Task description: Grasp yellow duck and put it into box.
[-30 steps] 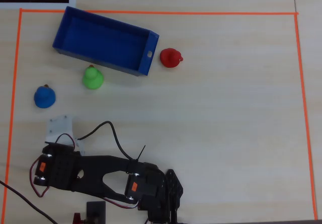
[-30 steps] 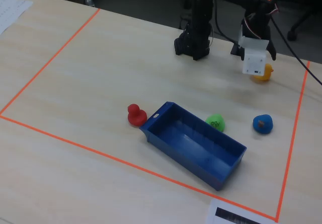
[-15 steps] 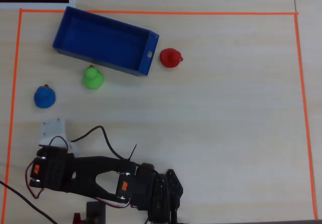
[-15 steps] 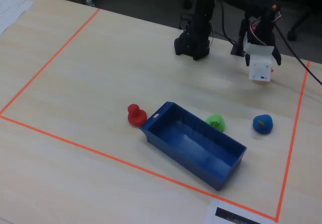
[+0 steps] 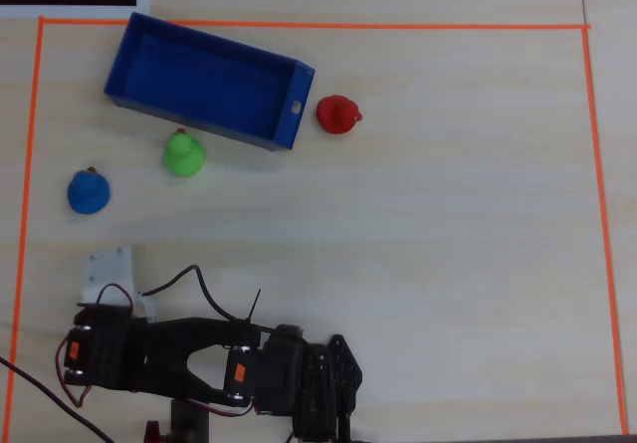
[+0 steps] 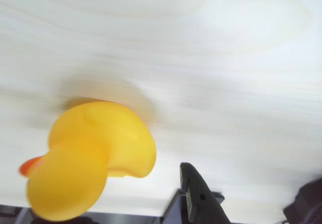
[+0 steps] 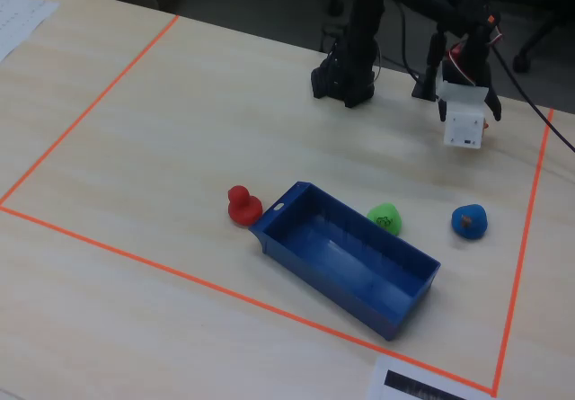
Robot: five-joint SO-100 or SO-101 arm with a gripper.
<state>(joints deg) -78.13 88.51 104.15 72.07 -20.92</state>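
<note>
step: reaching for small bright-yellow rubber duck [image 6: 90, 151] | gripper [image 6: 151, 204] spread, duck w/in reach | next: close, lift, carry to royal-blue plastic tray box [image 5: 204, 83]

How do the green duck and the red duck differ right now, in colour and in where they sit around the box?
The green duck is bright green; the red duck is red. In the overhead view the green duck sits beside a long wall of the box, while the red duck sits just off the short end that has the small hole. The green duck has the blue duck nearby; the red duck stands alone. Both are small rounded toys resting on the table, outside the box.
</note>
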